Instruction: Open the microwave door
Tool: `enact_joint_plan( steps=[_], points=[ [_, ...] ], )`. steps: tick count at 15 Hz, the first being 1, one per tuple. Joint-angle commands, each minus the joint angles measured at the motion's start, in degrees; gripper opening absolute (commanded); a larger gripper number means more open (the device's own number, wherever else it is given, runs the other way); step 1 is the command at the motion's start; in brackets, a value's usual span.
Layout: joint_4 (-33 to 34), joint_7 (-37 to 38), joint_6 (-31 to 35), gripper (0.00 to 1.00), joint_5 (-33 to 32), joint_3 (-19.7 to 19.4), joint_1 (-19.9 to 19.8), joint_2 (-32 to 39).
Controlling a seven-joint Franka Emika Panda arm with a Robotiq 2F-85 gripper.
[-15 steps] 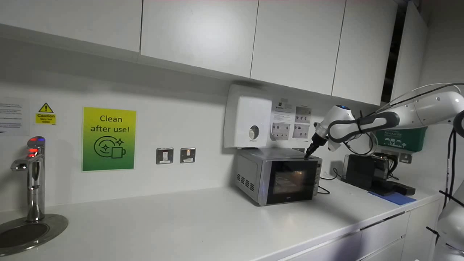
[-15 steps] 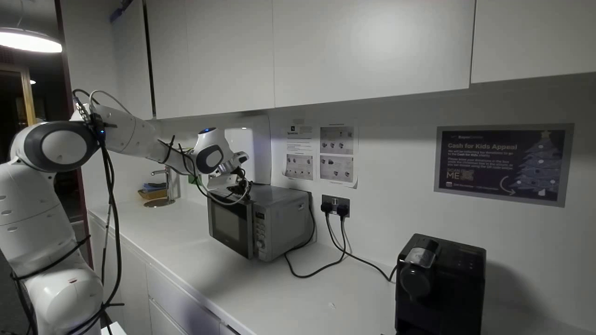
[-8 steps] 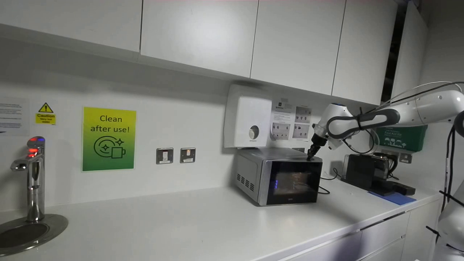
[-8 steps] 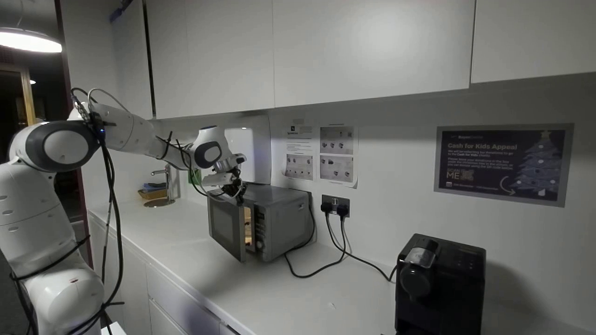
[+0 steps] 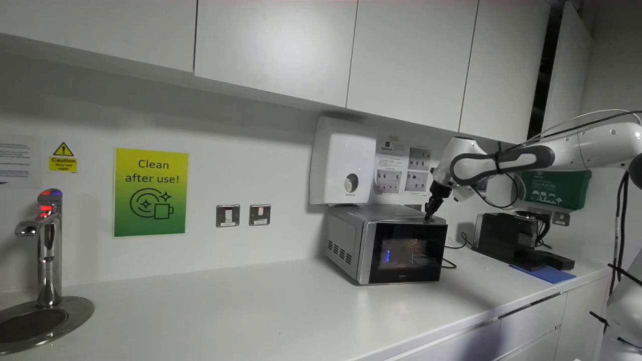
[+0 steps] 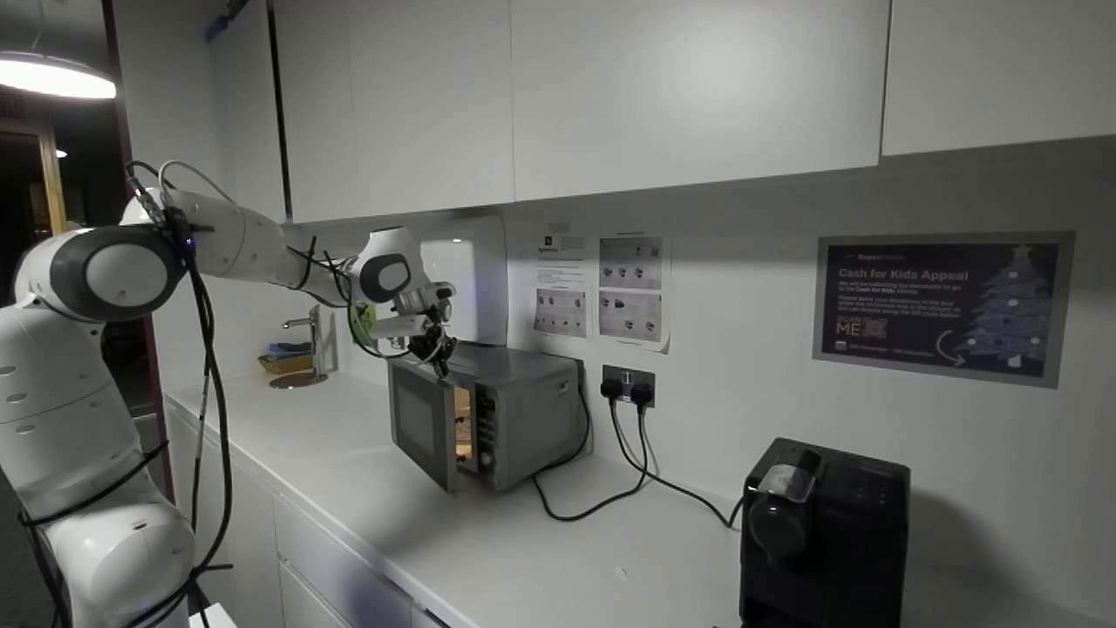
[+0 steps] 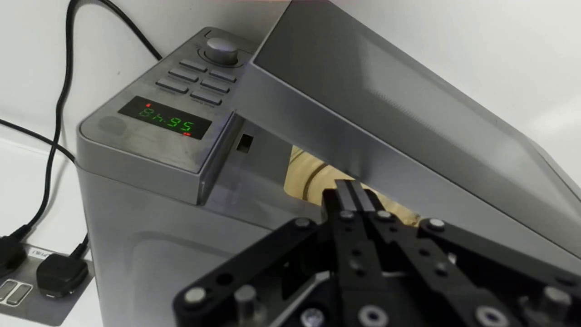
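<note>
The microwave door (image 6: 423, 427) stands ajar, swung out at its control-panel side. Its dark window faces out in both exterior views. Through the gap, the lit cavity (image 7: 313, 179) glows yellow in the wrist view. My gripper (image 7: 349, 181) is shut, its two fingertips pressed together with nothing between them. It points down at the door's upper edge, over the gap between door and microwave body (image 7: 168, 245). Whether the fingertips touch the door's inner side cannot be told. From outside, the gripper (image 5: 427, 218) appears at the door's top free corner.
The control panel (image 7: 168, 100) with a lit display sits beside the gap. A white dispenser (image 5: 346, 163) hangs on the wall above the microwave. Wall cupboards (image 6: 680, 96) run overhead. A black coffee machine (image 6: 824, 532) and plugged-in cables (image 6: 628, 462) share the counter (image 5: 281, 311).
One second ago the door was closed. It has swung outward, mostly in the first half second and slightly further since. My gripper has moved outward from the microwave along with it.
</note>
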Motion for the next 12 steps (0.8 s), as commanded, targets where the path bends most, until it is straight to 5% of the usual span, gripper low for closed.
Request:
enact_joint_plan(
  steps=[1, 12],
  points=[
    [2.22, 0.86, -4.42, 0.00, 0.97, 0.15, 0.51, 0.26],
    [2.58, 1.86, -8.77, 0.00, 3.48, 0.55, 1.28, 0.40]
  ],
)
